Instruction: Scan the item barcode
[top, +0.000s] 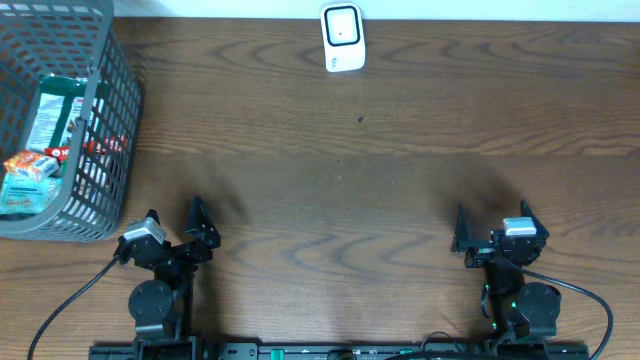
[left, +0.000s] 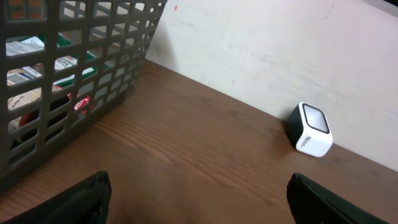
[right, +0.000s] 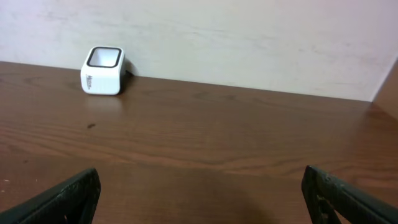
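Brown wood table (top: 340, 190) stretches from the near edge to the pale wall (right: 249, 37), where the white scanner (top: 342, 38) stands at the middle of the far edge, well apart from the left gripper (top: 173, 212) and the right gripper (top: 492, 214). We see the items (top: 40, 140), a few printed packets, lying inside the grey basket (top: 112, 150) at the far left corner, its mesh wall standing between them and the left gripper. Both grippers are raised above the table near the front edge, jaws spread wide and empty.

A dark wood-grain table (top: 400, 190) meets a plain off-white wall (right: 249, 37)
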